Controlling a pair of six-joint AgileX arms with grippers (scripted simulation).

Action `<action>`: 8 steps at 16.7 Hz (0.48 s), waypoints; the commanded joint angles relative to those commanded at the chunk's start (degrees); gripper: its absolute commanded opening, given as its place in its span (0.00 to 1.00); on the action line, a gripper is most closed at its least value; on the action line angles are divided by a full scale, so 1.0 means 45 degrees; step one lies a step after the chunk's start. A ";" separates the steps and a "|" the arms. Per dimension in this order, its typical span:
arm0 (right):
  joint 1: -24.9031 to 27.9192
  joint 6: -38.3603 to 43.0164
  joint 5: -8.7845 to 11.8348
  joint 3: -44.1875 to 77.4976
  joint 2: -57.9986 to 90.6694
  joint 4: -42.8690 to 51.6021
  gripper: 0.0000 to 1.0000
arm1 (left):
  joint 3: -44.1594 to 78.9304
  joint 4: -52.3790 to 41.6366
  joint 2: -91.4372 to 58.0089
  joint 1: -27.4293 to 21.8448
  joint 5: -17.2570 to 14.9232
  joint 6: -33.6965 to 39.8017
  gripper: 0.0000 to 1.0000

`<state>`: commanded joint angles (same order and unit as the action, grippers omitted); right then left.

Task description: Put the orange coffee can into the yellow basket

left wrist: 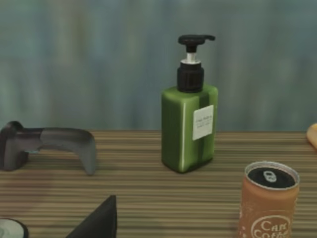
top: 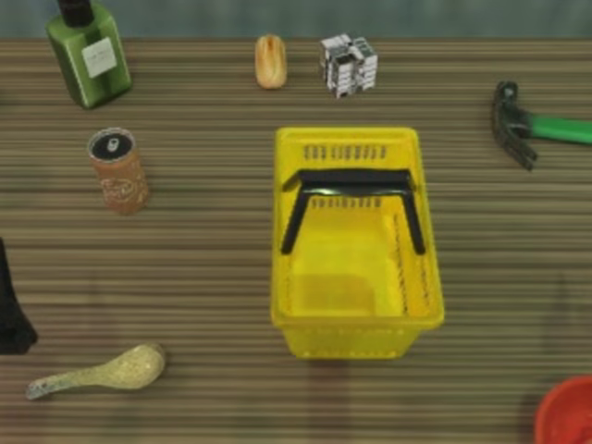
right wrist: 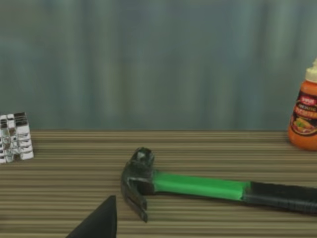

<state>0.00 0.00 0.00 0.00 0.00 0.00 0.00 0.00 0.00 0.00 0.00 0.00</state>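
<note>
The orange coffee can [top: 117, 170] stands upright, well apart from the left hand [top: 13, 305].

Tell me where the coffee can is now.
The coffee can stands upright on the table's left side in the top view, just in front of the green pump bottle and left of the yellow basket.

Up by my table's far edge I see a green pump bottle [top: 89, 55], a bread roll [top: 270, 61], a mirrored cube [top: 349, 65]. Right side: a green-handled hammer [top: 536, 128], a red bowl [top: 566, 413]. Near left, a speckled spoon [top: 100, 371].
</note>
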 joint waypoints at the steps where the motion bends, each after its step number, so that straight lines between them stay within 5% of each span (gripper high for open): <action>1: 0.0000 0.0000 0.0000 0.0000 0.0000 0.0000 1.00 | 0.0000 0.0000 0.0000 0.0000 0.0000 0.0000 1.00; 8: 0.0000 0.0000 0.0000 0.0000 0.0000 0.0000 1.00 | 0.2107 -0.1941 -0.2529 -0.0449 -0.0240 -0.0701 1.00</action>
<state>0.00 0.00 0.00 0.00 0.00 0.00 9.48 -8.74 -11.38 -2.02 -1.08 -3.15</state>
